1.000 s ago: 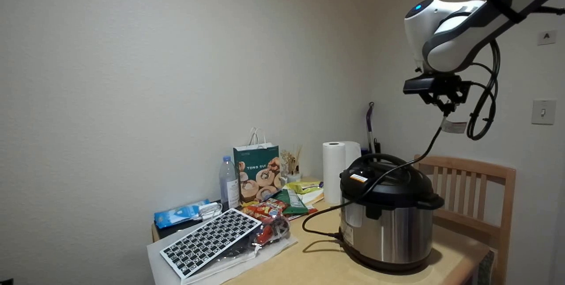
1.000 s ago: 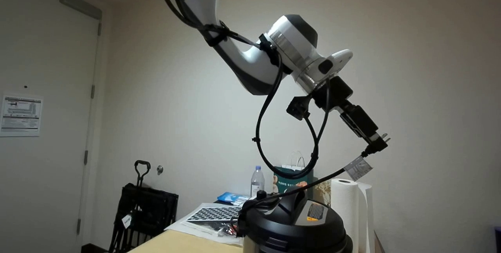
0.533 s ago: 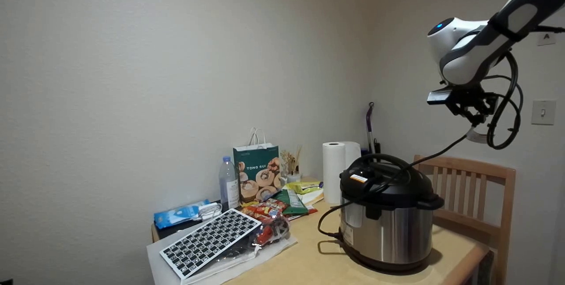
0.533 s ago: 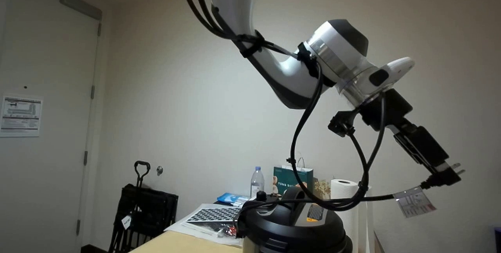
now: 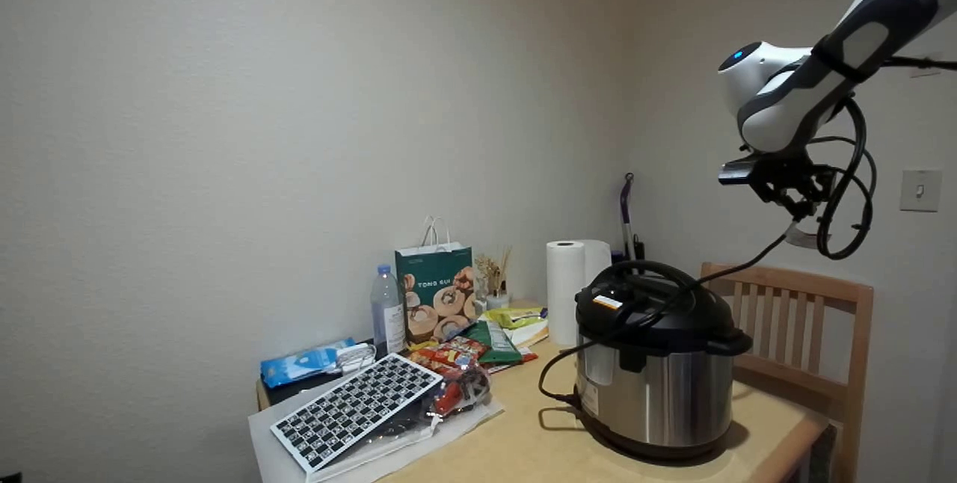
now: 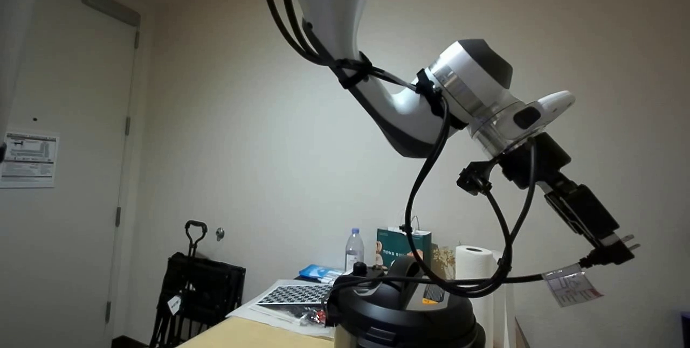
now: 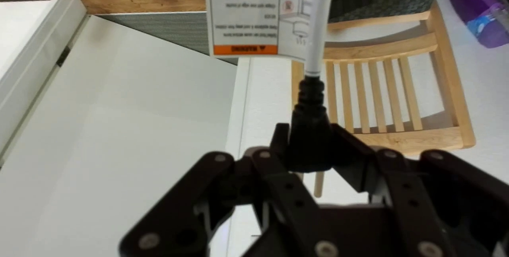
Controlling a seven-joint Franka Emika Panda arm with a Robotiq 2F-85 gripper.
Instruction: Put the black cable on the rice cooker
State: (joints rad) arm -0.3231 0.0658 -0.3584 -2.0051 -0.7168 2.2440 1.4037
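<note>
Jaws of the gripper (image 7: 309, 139) were closed on the plug (image 6: 610, 255) of the black cable (image 5: 751, 262), held aloft between one and two o'clock from the rice cooker (image 5: 658, 401) in an exterior view; the cable passed over the lid (image 5: 703, 326) toward eight o'clock.

In an exterior view the cooker (image 5: 665, 397) stands on the table (image 5: 516, 438), cable (image 5: 748, 265) across its lid (image 5: 703, 318), chair (image 5: 796, 285) behind, board (image 5: 357, 412) to the left.

Bare desk (image 5: 516, 444) leaves a gap between a checkered panel (image 5: 357, 412) and the rice cooker (image 5: 665, 393); the black cable (image 5: 750, 264) loops into it and crosses the lid (image 5: 695, 324). Paper towels (image 5: 566, 296) and a chair (image 5: 807, 282) stand behind.
</note>
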